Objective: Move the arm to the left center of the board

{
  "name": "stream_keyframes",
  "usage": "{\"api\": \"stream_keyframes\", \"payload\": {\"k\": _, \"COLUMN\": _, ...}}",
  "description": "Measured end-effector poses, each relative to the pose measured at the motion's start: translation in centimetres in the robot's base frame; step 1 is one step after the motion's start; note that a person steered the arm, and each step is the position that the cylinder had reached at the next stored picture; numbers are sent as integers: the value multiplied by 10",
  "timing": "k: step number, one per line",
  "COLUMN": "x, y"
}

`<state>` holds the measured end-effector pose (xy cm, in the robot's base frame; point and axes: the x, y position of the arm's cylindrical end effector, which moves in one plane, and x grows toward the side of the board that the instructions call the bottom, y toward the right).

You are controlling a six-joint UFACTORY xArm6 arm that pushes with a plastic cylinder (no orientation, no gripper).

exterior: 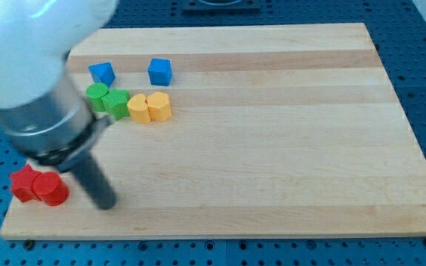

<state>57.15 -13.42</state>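
Observation:
My arm's large white and grey body fills the view's upper left. The dark rod runs down from it, and my tip (105, 202) rests on the wooden board (272, 148) near the view's lower left. Just left of the tip are a red star-shaped block (25, 182) and a red cylinder (51, 189), touching each other. Higher up are a blue block (102, 72), a blue cube (160, 71), a green round block (97, 94), a green block (116, 103), and two yellow blocks (138, 108) (159, 106) in a row.
The board lies on a blue perforated table (420, 44). The board's left edge is partly hidden by my arm. The board's bottom edge (220, 235) runs close below my tip.

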Motion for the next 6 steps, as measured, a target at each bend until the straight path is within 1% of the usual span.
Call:
{"api": "stream_keyframes", "payload": {"k": 1, "x": -42, "y": 61}}
{"api": "stream_keyframes", "payload": {"k": 2, "x": -61, "y": 29}}
{"api": "stream_keyframes", "payload": {"k": 3, "x": -61, "y": -35}}
{"api": "stream_keyframes", "payload": {"k": 4, "x": -75, "y": -104}}
{"api": "stream_keyframes", "payload": {"k": 5, "x": -120, "y": -155}}
{"api": "stream_keyframes", "payload": {"k": 6, "x": -180, "y": -170}}
